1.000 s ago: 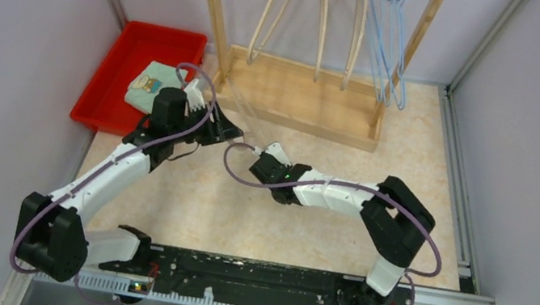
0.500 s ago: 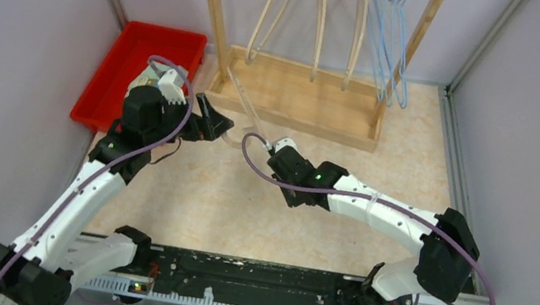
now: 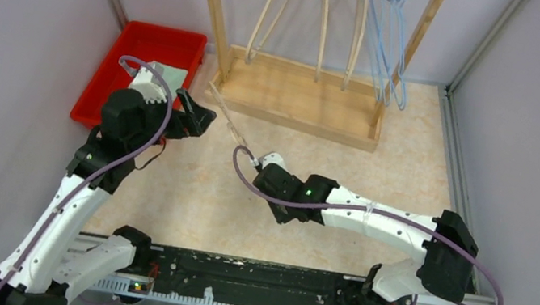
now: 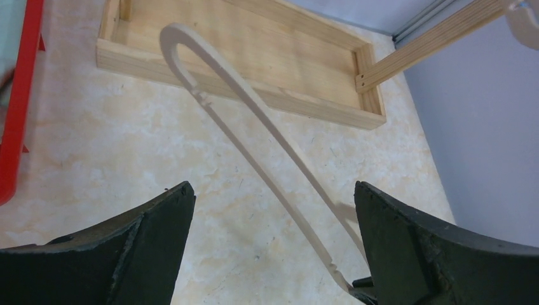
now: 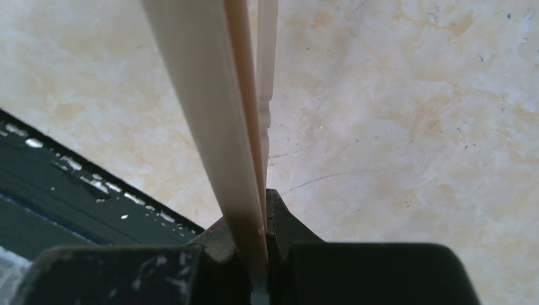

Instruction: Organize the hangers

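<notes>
Here the right hand (image 5: pixel 264 219) pinches a slim beige notched hanger (image 5: pixel 206 95); left hand (image 4: pixel 272 190) gapes empty.

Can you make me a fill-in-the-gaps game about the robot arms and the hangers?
1. The right gripper is ___ on the beige hanger.
2. The left gripper has its jaws ___.
3. The tray beside the wooden rack is coloured ___.
4. The thin wire hangers on the rack are light ___.
Missing words: shut, open, red, blue.
</notes>
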`<state>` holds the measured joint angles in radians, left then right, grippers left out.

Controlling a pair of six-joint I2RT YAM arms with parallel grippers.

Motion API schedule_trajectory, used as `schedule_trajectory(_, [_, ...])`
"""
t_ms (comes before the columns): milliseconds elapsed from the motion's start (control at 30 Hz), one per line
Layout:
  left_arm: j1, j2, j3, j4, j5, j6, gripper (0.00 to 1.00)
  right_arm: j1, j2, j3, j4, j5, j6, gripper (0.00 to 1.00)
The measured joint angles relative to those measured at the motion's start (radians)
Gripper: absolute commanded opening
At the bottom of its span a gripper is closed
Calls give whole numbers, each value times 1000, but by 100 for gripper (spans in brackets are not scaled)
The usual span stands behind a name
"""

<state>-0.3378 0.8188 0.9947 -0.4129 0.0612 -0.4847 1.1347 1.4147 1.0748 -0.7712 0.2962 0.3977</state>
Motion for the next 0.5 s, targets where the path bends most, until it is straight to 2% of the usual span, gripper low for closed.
schedule_trajectory(167, [0,47,-5,-23,-24,11,100,71,14,83,-57,14,26,0])
schedule_trajectory(333, [0,-10,-82,-49,-61,32,100,81,95,315,-105,85,66,0])
schedule_trajectory(500, [0,-80,-156,-92,-66,34,100,80,251,616,-163,198,105,0])
